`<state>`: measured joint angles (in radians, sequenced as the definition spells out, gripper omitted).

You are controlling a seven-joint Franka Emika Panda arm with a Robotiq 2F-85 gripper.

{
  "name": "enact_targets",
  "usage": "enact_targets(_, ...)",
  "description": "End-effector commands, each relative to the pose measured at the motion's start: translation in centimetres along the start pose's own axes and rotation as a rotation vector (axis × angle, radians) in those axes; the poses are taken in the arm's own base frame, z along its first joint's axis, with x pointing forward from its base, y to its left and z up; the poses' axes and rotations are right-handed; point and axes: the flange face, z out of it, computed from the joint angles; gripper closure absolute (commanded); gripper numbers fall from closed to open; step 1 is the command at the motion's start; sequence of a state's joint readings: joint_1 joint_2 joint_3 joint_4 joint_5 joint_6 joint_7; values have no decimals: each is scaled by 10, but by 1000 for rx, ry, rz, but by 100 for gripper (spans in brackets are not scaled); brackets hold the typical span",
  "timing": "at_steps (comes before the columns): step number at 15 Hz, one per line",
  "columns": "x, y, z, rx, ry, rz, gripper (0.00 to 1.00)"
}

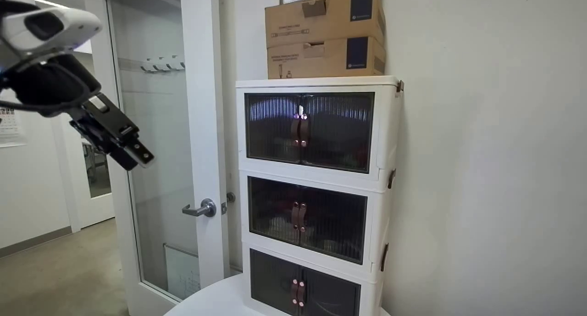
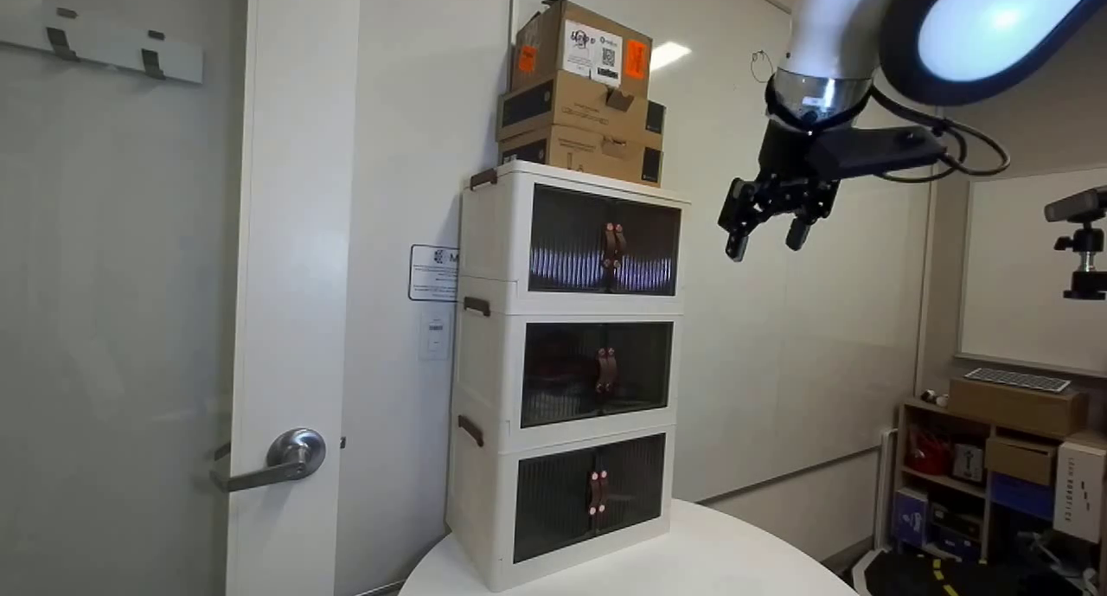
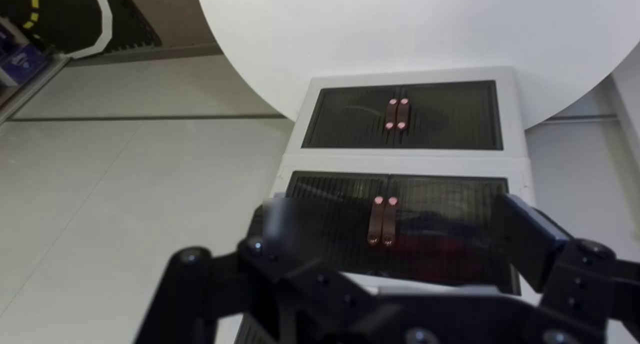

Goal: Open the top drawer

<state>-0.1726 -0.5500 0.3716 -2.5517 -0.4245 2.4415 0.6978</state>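
Observation:
The top drawer (image 1: pixel 339 132) (image 2: pixel 566 241) is the uppermost white-framed compartment of a three-high stack. Its two smoky ribbed door panels are shut in both exterior views. Two brown strap handles (image 1: pixel 300 130) (image 2: pixel 613 246) with shiny studs sit side by side at its middle seam. My gripper (image 1: pixel 137 160) (image 2: pixel 766 243) is open and holds nothing, in the air apart from the stack at about the top drawer's height. In the upside-down wrist view, the open fingers (image 3: pixel 395 221) frame the middle compartment's handles. There the top drawer (image 3: pixel 250 334) is mostly hidden behind the gripper.
Brown cardboard boxes (image 1: pixel 325 24) (image 2: pixel 579 103) are piled on the stack. The middle compartment (image 1: pixel 335 224) and bottom compartment (image 1: pixel 330 288) are shut. The stack stands on a round white table (image 2: pixel 735 553) against the wall. A glass door with a lever handle (image 1: pixel 202 209) is beside it.

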Motion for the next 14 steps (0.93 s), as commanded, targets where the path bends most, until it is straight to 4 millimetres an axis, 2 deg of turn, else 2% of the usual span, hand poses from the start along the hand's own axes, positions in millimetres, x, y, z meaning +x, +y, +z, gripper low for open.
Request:
enact_targets(1,16,-9,16,-74,145,80,0)
enact_targets(7,56,-4,29,-221,388,254,0)
enact_targets(12,99,-33,26,-296,635,384,0)
enact_targets(13,110,-51,12,-308,703,422,0)
enact_targets(14,115,-63,11,-329,732,436,0)
